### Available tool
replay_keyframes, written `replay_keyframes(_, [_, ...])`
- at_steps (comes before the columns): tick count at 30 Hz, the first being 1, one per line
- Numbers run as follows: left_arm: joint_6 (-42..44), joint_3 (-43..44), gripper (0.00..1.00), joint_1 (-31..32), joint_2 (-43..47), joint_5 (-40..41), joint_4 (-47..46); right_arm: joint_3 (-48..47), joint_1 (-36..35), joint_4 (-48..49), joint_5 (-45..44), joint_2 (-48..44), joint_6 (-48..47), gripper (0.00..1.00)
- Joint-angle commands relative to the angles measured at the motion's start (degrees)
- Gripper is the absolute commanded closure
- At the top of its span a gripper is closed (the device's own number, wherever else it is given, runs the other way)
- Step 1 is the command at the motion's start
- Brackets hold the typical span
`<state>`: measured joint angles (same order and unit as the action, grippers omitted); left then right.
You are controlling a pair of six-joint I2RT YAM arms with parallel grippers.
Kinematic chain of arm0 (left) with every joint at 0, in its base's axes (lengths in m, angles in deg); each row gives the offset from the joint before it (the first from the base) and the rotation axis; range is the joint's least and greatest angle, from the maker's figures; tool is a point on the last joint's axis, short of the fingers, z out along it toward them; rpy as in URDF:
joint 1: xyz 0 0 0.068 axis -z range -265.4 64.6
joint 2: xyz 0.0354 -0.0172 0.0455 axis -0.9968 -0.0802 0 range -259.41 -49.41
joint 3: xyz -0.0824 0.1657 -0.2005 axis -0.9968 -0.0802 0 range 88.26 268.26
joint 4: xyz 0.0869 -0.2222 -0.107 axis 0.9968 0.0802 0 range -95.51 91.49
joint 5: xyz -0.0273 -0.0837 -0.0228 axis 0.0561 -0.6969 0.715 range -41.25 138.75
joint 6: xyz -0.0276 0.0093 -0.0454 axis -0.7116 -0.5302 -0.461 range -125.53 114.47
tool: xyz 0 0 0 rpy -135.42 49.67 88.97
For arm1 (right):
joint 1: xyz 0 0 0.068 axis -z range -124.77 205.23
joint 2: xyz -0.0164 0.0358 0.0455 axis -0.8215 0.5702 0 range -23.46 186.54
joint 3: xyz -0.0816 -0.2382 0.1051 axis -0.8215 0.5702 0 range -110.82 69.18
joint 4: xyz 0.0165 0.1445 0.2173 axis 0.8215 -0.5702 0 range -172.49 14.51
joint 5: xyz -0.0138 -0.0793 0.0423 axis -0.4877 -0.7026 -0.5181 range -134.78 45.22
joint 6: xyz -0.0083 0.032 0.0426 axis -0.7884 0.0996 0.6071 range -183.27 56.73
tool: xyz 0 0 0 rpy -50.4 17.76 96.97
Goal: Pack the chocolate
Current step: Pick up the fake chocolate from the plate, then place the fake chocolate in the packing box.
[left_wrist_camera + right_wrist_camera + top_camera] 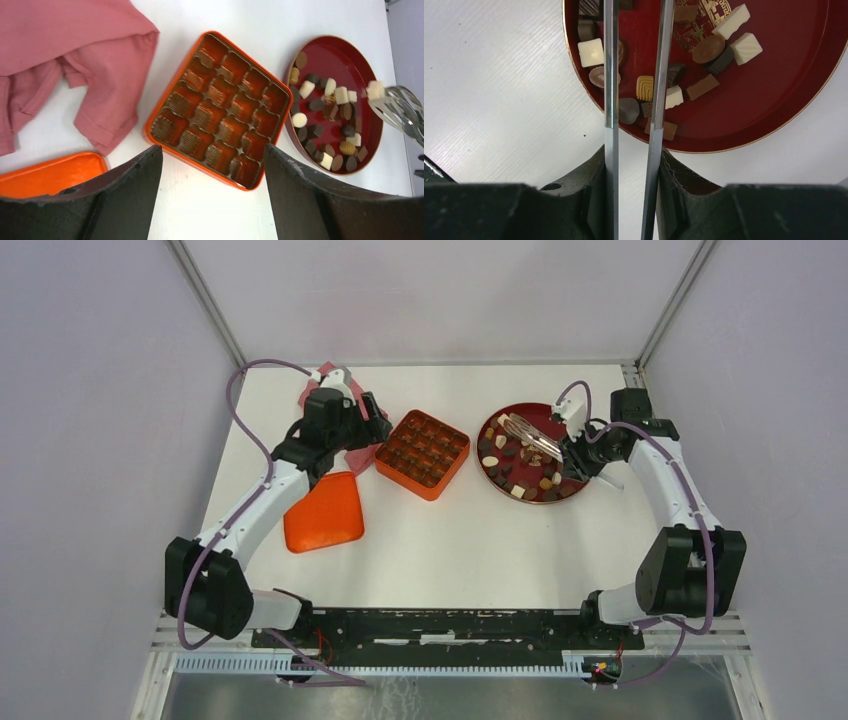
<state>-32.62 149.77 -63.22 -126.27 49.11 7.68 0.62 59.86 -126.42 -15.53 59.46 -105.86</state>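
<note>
The chocolate [520, 475], several dark, light brown and cream pieces, lies on a dark red round plate [493, 423]. It also shows in the left wrist view [325, 110] and the right wrist view [704, 50]. My right gripper [580, 455] [634, 150] is shut on metal tongs [532, 436] [610, 75] that reach over the plate. The tongs [400, 107] hold a cream piece [375, 90] at their tip above the plate [335, 55]. The orange gridded box [423, 453] [220, 107] stands open with empty cells. My left gripper [368, 415] [212, 150] is open and empty, just left of the box.
The orange lid [322, 512] [50, 172] lies left of the box. A pink cloth [360, 455] [65, 50] lies at the back left, under my left arm. Grey walls close in the white table on three sides.
</note>
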Motion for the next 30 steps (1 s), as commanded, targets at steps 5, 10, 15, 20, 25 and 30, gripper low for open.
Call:
replay_keyframes(5, [0.8,2.6,0.22,-3.2,-2.4,-9.0,-3.0,1.3,-0.2,6.9,6.1,-3.8,4.6,1.0])
replay_keyframes(10, [-3.1,-2.2,0.22,-3.2,1.8,-9.3,-6.2,1.2,-2.7,8.5,6.5,-3.4,5.0,1.0])
replay_keyframes(15, [-8.8,-6.5,0.16,-3.3,7.1,-9.9,-7.9,-0.8,-6.3,11.0,6.7,-2.6,6.5,1.0])
replay_keyframes(20, [-10.7,-7.6,0.14,-3.3,11.3,-5.1,-1.7,-5.5,-12.0,12.1,4.7,1.2,7.9,1.0])
replay_keyframes(25, [-10.7,-13.3,0.15,-3.3,19.0,-0.6,-0.7,-8.9,-19.2,15.5,0.7,5.8,11.5,1.0])
replay_keyframes(30, [-12.2,-16.0,0.16,-3.3,23.4,1.6,-0.6,-13.8,-24.8,17.8,-3.6,12.1,14.1,1.0])
